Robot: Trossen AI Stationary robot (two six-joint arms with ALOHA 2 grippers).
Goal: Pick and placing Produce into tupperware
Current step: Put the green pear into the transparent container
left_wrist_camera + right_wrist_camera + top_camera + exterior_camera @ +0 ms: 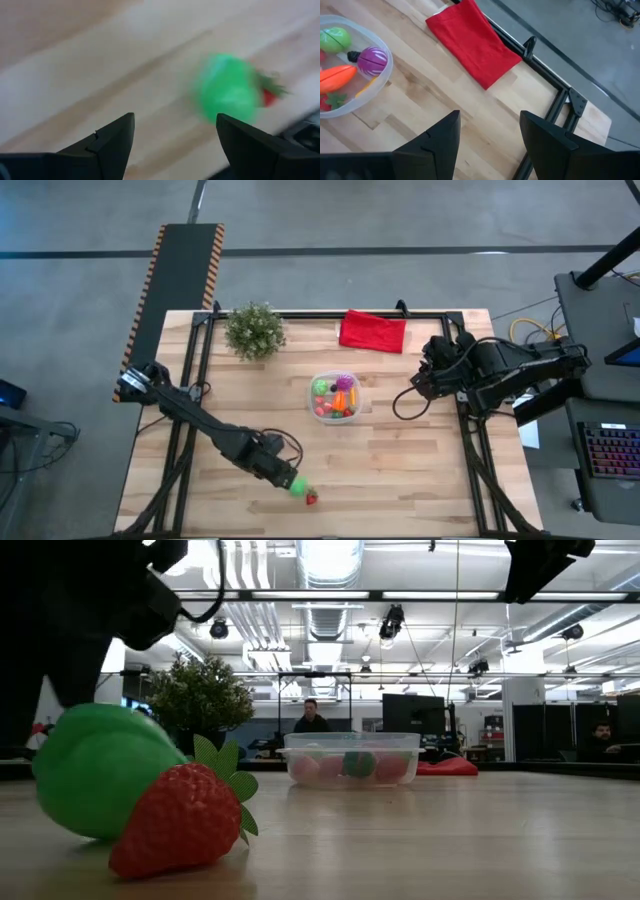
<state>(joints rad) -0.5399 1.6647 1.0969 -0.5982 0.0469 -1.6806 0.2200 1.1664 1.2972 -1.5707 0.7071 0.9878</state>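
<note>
Nearest your low camera, a red toy strawberry (185, 820) is lying on the wooden table (400, 470), touching a rounded green toy piece (95, 772) just behind it; both are sitting near the table's front edge, well apart from the tupperware (337, 396). You are seeing the left gripper (283, 473) hovering just beside the green piece, its fingers (107, 145) standing wide apart and gripping nothing, with the green piece lying ahead of the open jaws rather than between them. Your tupperware is resting near the table's middle and is holding several pieces already, among them a green one (335, 39), a purple one (372, 59) and an orange one (337, 77). Your right gripper (432, 370) is waiting beside the table's right edge, jaws parted and empty, near a red folded cloth (373, 331). A bushy potted plant (254, 330) is standing at the far side, left of that cloth.
</note>
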